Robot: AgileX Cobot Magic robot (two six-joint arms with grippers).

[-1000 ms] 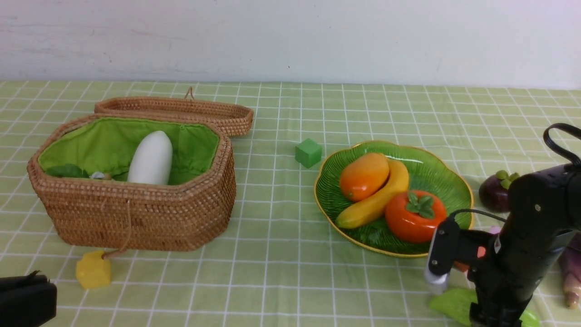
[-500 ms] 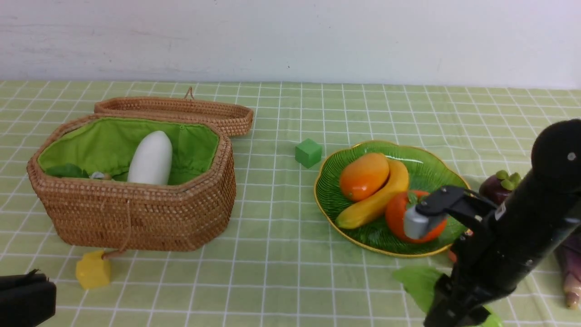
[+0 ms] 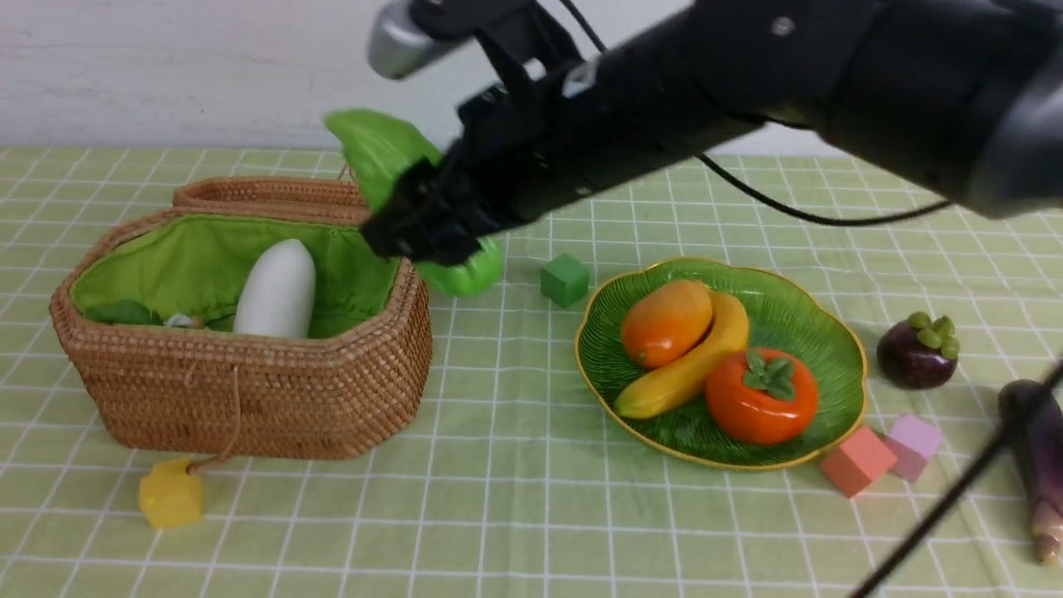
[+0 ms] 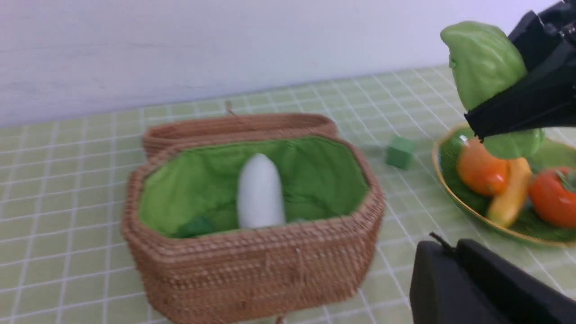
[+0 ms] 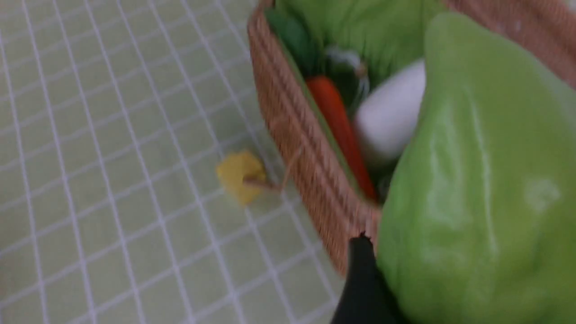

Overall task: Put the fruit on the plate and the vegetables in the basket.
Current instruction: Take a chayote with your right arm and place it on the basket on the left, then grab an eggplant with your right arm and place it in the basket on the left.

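My right gripper (image 3: 419,218) is shut on the light green bitter gourd (image 3: 380,151), held in the air over the right end of the wicker basket (image 3: 249,399). In the right wrist view the bitter gourd (image 5: 477,180) fills the frame beside one black finger (image 5: 362,279). The white gourd (image 3: 276,291) and a carrot (image 5: 339,126) lie in the basket. The green plate (image 3: 801,303) holds the mango (image 3: 667,322), banana (image 3: 689,365) and persimmon (image 3: 760,394). The mangosteen (image 3: 918,353) and eggplant (image 3: 1034,448) lie on the cloth at the right. My left gripper (image 4: 443,245) is shut and empty.
The basket lid (image 3: 315,199) lies behind the basket. A green cube (image 3: 565,279) sits between basket and plate, a yellow cube (image 3: 170,492) on the basket's string in front. An orange-red cube (image 3: 857,461) and a pink cube (image 3: 913,447) lie by the plate's front right.
My right arm has swung from the table's front right, up and to the left, carrying the bitter gourd to above the basket. The left gripper has left the front view's lower-left corner.
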